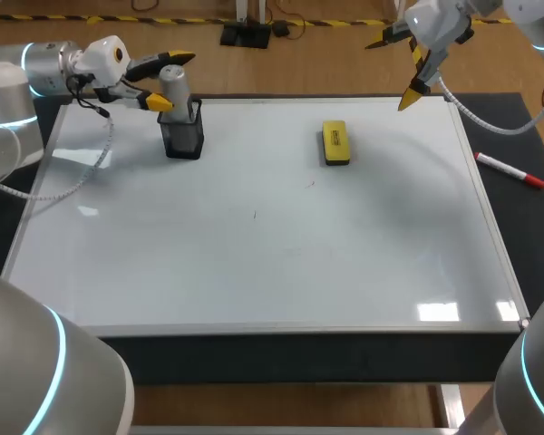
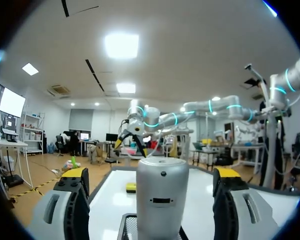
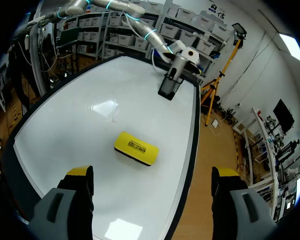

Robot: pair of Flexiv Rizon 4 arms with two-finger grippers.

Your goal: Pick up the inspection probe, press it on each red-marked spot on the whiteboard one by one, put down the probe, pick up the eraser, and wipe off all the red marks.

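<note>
Silver probe point(image 1: 174, 87) in holder point(image 1: 183, 140), left claw point(image 1: 176, 81) astride

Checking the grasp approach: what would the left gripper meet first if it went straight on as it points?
Most likely the silver probe, upright in its black holder: it sits dead ahead of the left gripper, between its open jaws. Depth is unclear.
</note>
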